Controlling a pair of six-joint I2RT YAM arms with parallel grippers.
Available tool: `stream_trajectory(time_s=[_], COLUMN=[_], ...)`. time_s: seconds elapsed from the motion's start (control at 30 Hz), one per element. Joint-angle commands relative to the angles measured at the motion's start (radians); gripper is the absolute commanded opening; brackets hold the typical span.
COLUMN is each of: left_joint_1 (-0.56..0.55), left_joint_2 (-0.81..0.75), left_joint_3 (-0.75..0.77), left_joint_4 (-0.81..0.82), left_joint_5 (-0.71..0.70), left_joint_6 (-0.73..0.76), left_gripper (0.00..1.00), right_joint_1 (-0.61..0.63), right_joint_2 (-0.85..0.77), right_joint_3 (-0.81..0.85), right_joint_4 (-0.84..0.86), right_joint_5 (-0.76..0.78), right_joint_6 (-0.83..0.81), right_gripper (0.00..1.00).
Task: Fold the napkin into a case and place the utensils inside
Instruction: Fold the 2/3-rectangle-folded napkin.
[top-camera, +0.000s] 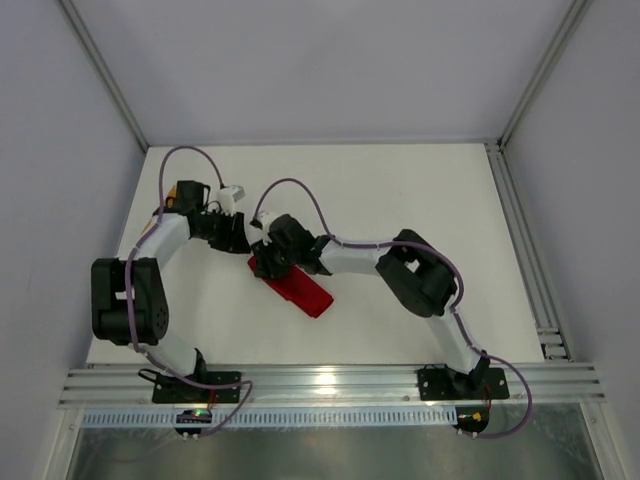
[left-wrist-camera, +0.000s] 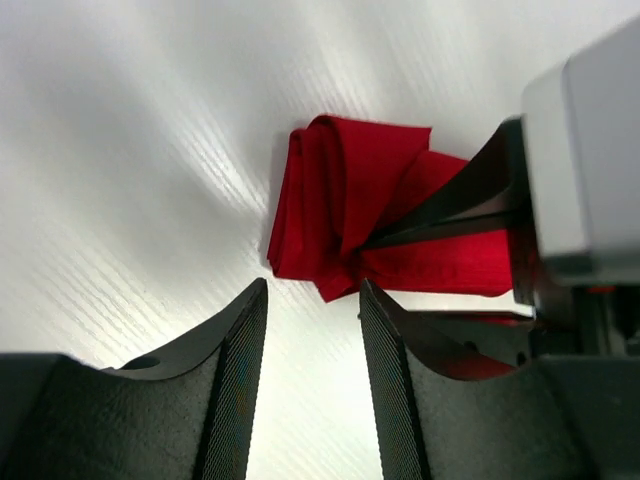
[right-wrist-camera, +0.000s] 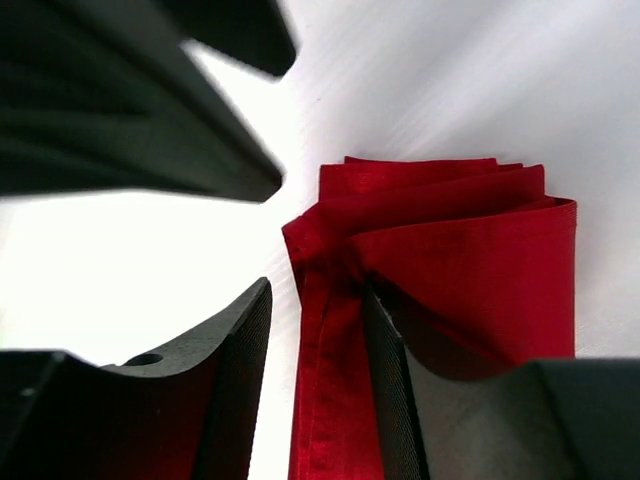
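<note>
Left wrist view: the left gripper (left-wrist-camera: 312, 288) is spread and empty, just short of the folded red napkin (left-wrist-camera: 350, 200) on the table (left-wrist-camera: 120, 150). The right gripper (right-wrist-camera: 316, 288), also spread, straddles a napkin edge.

Napkin (top-camera: 300, 290) plain bright red — table (top-camera: 400, 190) white

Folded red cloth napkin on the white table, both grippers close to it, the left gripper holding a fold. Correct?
Not quite: the left gripper holds nothing; the left wrist view shows it open, short of the red cloth napkin. The rest stands.
</note>
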Motion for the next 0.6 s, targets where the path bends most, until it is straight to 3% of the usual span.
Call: stream_trajectory(time_s=[0.0, 0.33, 0.57], left_joint_1=[0.000, -0.096, -0.136], left_joint_2=[-0.047, 0.025, 0.010], left_joint_3=[0.039, 0.022, -0.019], left_joint_4=[0.023, 0.080, 0.062], left_joint_5=[0.071, 0.036, 0.014], left_joint_6=[-0.005, -0.026, 0.029], left_gripper=[0.45, 0.49, 0.50], right_joint_1=[0.037, 0.037, 0.040], right_joint_2=[-0.105, -0.184, -0.161], right_joint_3=[-0.028, -0.198, -0.174], right_joint_4=[0.073, 0.266, 0.233], right_joint_5=[-0.007, 0.005, 0.011], right_joint_6=[-0.068, -0.054, -0.052], right_gripper=[0.47, 0.50, 0.51])
